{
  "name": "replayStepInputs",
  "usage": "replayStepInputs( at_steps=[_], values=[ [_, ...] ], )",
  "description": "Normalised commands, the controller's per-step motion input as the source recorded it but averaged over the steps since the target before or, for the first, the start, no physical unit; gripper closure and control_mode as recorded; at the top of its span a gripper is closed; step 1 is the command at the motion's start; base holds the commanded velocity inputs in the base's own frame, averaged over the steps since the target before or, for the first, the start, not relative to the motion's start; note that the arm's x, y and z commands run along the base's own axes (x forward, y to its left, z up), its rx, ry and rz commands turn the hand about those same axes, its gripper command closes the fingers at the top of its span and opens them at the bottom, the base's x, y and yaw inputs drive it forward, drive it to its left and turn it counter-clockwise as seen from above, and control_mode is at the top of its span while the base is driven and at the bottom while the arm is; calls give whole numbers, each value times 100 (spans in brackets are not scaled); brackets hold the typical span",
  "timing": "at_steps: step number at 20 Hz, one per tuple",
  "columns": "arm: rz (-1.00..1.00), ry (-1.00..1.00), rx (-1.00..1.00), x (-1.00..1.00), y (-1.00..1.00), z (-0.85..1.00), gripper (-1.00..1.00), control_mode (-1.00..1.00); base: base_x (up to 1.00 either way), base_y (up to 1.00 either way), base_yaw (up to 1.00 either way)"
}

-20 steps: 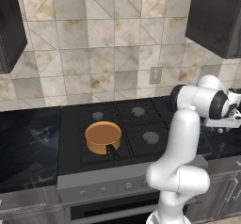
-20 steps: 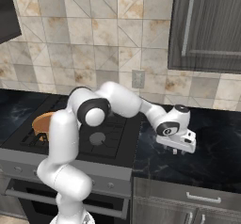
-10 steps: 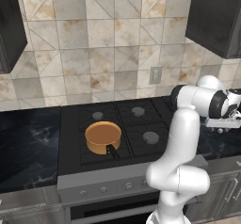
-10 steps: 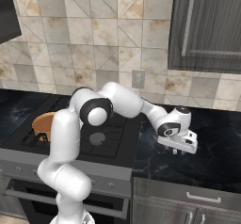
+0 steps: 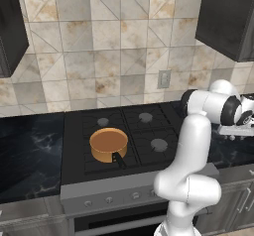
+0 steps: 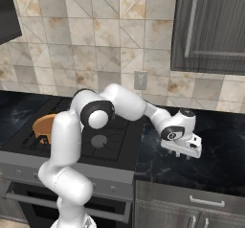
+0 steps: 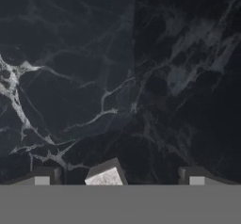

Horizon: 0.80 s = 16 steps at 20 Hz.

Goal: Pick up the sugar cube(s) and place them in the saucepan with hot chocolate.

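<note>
1 sugar cube (image 7: pixel 106 176) between wide-apart fingertips (image 7: pixel 42 176), nearer one side

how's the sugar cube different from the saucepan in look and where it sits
The sugar cube is a pale grey-white block with flat faces; the saucepan is round, copper-orange, with a brown inside and a black stick handle. The cube lies on the black marbled counter, between the open gripper's fingertips; the saucepan stands on the stove, far from the gripper. Neither is held.

Glossy black marble counter (image 7: pixel 117 77), coppery metal saucepan (image 5: pixel 108 144), matt whitish-grey sugar cube (image 7: pixel 106 175).
</note>
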Motion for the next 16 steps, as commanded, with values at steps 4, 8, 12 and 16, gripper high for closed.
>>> replayStepInputs(
  at_steps=[4,8,12,16],
  values=[
    [0,0,0,0,0,0,-100,-100,0,0,0],
    [0,0,0,3,0,0,-100,-100,0,0,0],
    [0,0,0,5,3,-3,-100,-100,0,0,0],
    [0,1,0,0,16,-6,-100,-100,0,0,0]
  ],
)
